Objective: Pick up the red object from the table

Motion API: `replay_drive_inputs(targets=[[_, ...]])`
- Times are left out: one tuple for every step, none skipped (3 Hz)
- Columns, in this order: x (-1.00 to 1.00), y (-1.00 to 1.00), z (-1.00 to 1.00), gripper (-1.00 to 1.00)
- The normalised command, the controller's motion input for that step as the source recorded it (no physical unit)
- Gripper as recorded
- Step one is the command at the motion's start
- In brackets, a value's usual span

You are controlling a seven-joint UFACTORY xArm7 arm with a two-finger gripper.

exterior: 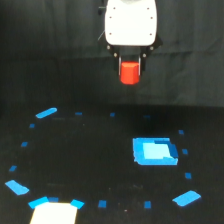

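The red object [130, 73], a small red-orange block, hangs well above the table [90, 150] near the top middle of the exterior view. My gripper [130, 67] reaches down from its white body [131, 22], and its dark fingers [120, 64] sit against both sides of the block. The gripper is shut on the red object. The block's top is visible between the fingers.
A larger blue square patch [154, 151] lies on the black table below and to the exterior view's right of the block. Small blue tape marks ring the table. A pale patch [53, 212] sits at the bottom left edge.
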Motion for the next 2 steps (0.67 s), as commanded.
replay_drive_inputs(targets=[[0.27,-0.09,-0.01,-1.0],[0.18,0.24,0.43,-1.0]])
